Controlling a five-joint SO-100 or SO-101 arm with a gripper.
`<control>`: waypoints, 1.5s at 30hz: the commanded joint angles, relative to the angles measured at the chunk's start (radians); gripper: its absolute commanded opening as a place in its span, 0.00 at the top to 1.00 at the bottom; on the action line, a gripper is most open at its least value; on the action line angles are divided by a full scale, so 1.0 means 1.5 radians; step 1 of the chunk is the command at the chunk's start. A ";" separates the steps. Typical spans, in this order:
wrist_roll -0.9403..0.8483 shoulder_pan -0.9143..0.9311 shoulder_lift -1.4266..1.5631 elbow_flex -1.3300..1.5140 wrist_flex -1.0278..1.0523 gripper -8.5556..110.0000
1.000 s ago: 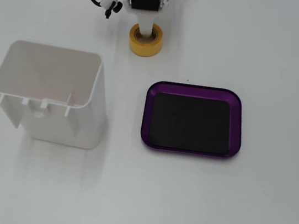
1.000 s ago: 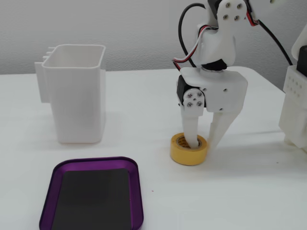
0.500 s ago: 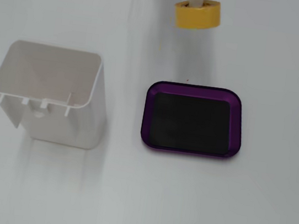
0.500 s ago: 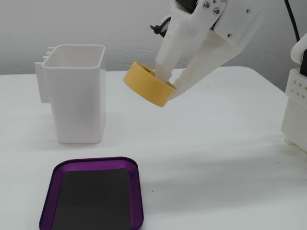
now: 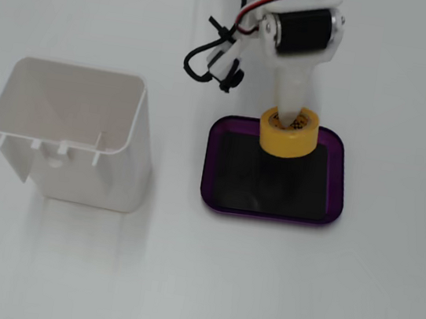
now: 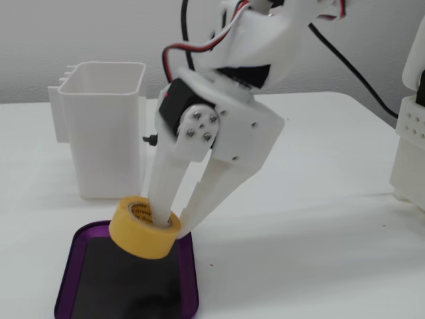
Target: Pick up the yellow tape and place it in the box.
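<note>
jaws clamp yellow tape (image 6: 143, 228) wall, one finger inside | over box (image 5: 334, 194) far edge | risk: early drop, lands on rim

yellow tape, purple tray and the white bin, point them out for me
yellow tape (image 5: 287, 139), a fixed view, on its outer yellow wall
purple tray (image 5: 335, 194), a fixed view, on its right rim
white bin (image 6: 109, 146), a fixed view, on its front wall
</note>
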 commanded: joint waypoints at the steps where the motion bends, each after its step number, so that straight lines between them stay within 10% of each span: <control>1: 0.006 -0.008 -0.046 -0.065 -0.009 0.93; 13: 0.007 -0.001 -0.008 -0.088 0.085 0.85; 26: 0.008 0.002 0.469 -0.102 0.374 0.83; 45: 0.014 0.253 1.184 0.623 0.372 0.83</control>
